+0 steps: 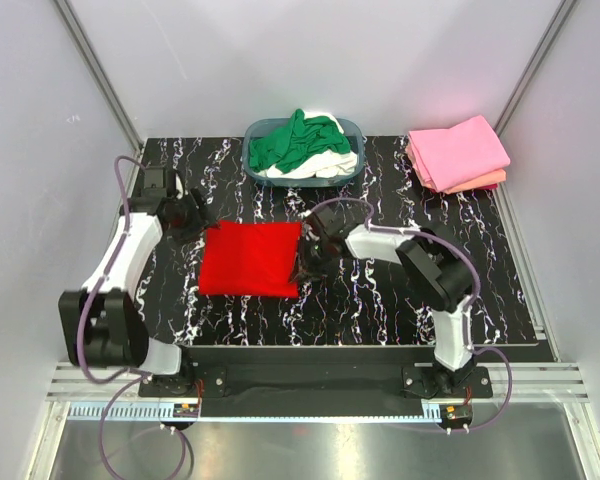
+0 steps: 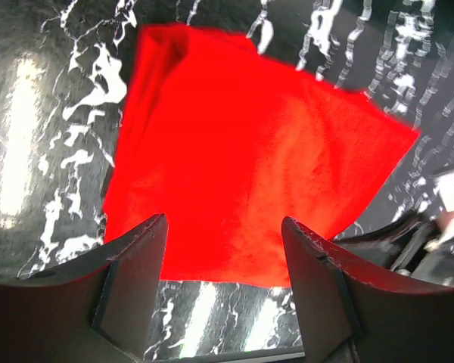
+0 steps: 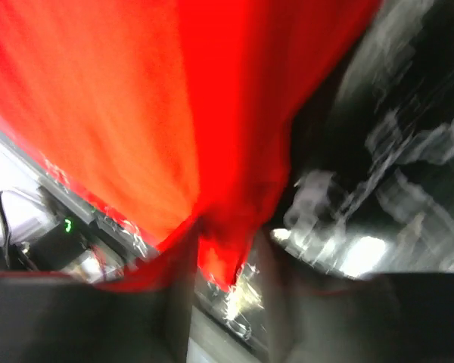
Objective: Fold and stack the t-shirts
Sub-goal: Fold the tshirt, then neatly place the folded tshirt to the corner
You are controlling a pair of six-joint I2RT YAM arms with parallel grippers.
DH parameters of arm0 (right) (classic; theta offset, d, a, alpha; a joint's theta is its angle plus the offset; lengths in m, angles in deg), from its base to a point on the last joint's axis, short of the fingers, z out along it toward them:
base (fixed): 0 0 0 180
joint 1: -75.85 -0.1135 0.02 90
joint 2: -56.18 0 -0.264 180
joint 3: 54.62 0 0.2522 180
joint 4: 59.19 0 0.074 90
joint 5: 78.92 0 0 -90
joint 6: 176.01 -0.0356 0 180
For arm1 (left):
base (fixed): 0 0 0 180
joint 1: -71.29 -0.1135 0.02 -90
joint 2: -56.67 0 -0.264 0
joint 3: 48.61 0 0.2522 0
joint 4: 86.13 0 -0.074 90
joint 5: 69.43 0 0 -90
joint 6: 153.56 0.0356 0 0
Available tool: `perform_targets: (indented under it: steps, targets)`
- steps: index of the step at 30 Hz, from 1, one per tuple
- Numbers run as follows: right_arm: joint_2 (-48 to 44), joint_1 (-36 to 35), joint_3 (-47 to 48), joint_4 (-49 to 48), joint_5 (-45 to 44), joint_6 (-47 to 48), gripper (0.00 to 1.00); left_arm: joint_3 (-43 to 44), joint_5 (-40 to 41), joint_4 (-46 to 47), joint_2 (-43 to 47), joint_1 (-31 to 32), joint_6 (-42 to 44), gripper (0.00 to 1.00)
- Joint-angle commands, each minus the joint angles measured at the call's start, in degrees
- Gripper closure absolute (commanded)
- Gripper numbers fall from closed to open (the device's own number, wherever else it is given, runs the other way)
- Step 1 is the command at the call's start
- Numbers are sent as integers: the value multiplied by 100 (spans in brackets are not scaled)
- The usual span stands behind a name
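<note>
Between the fingers of the right gripper [image 3: 223, 257]: a pinch of red cloth, loose as they open, though blurry in the wrist view. Right there at the right edge of the red t-shirt [image 1: 250, 258], near the middle of the table [image 1: 380, 310]. Looks like a fold in the making. Lift that edge only a little, then carry it low and slow across to the left. No yanking: bad for soft cloth, easy to bunch up. Line up edge on edge before letting go.

Just beside the far left corner of the red t-shirt: the left gripper [image 1: 193, 222], fingers wide apart, holding nothing. Use it to press that corner down and stop any sliding. Then smooth the little ridge along one side, seen in the left wrist view.

Farther back: the basket [image 1: 352, 130], with the green t-shirt [image 1: 295, 140] and the white t-shirt [image 1: 325, 165] in a heap. At the back right: the pink t-shirt [image 1: 458, 150], folded, on top of the salmon t-shirt [image 1: 488, 181]. Put the red one on that pile when done.
</note>
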Motion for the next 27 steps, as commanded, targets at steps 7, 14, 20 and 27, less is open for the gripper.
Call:
perform_targets:
  steps: [7, 14, 20, 27]
  targets:
    - [-1737, -286, -623, 788, -1242, 97, 0, -669, 287, -508, 1540, -19, 644, 32]
    - [-1442, 328, -816, 43, -814, 63, 0, -1187, 499, -500, 2200, -10, 654, 32]
    - [-422, 742, -378, -776, -329, -139, 13, -1495, 481, -359, 2587, -10, 619, 32]
    - [370, 593, 1, -1136, -91, -604, 21, -1592, 507, -253, 2789, -19, 645, 32]
